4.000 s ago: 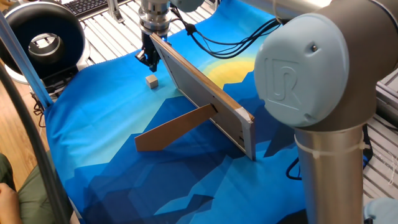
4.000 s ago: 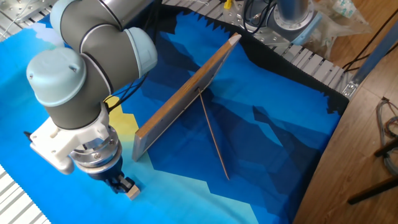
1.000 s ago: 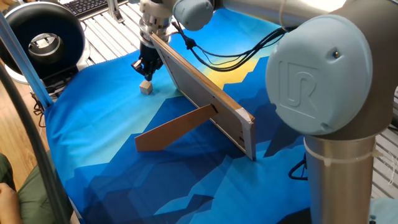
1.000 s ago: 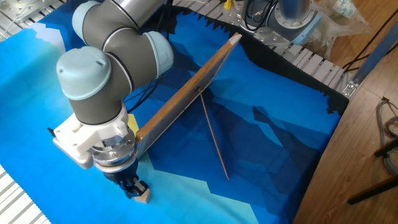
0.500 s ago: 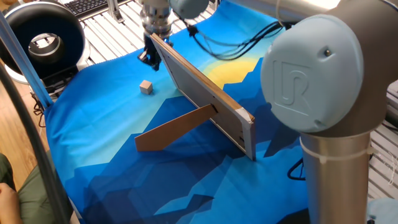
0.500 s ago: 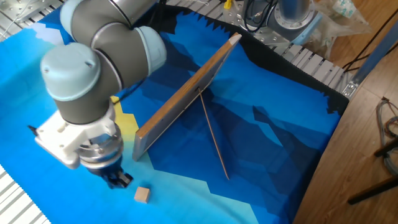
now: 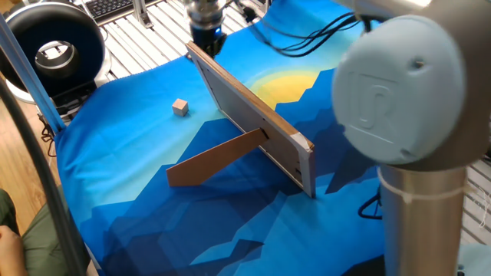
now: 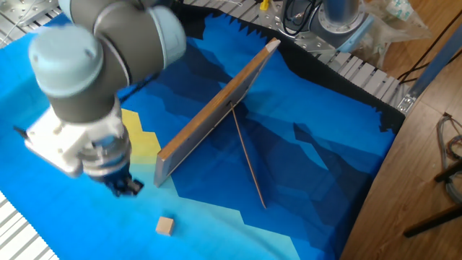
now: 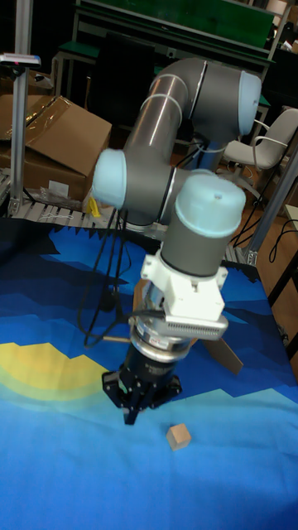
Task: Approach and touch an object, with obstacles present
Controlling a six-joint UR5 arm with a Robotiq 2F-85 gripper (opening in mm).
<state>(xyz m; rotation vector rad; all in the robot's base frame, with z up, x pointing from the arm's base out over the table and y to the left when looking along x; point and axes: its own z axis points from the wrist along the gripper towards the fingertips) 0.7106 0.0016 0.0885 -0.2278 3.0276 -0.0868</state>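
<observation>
One small wooden cube (image 7: 180,108) sits alone on the blue cloth (image 7: 123,176), at the left of one fixed view, apart from everything and on the open side of the boards. A second ago the gripper (image 8: 127,188) was down at the cube with its tips against it; half a second ago it had lifted clear, and now it has drawn further off, up and back toward the far end of the grey board (image 7: 253,115), so the cube stands where the contact left it. I judge from this that the touch is already made and the arm is retreating, with little or nothing of the task left. Moving right, the grey board stands on edge and runs diagonally from the far left to the near right, and the brown plank (image 7: 215,159) leans out from its middle toward the near left as a prop; neither looks disturbed. The cube has no long axis to speak of: its sides are equal, it lies flat, and its faces sit slightly turned against the line of the board. In the tall fixed view the gripper hangs just left of the cube and above it, not touching; its dark fingers are blurred, so I cannot tell whether they are apart or together.
</observation>
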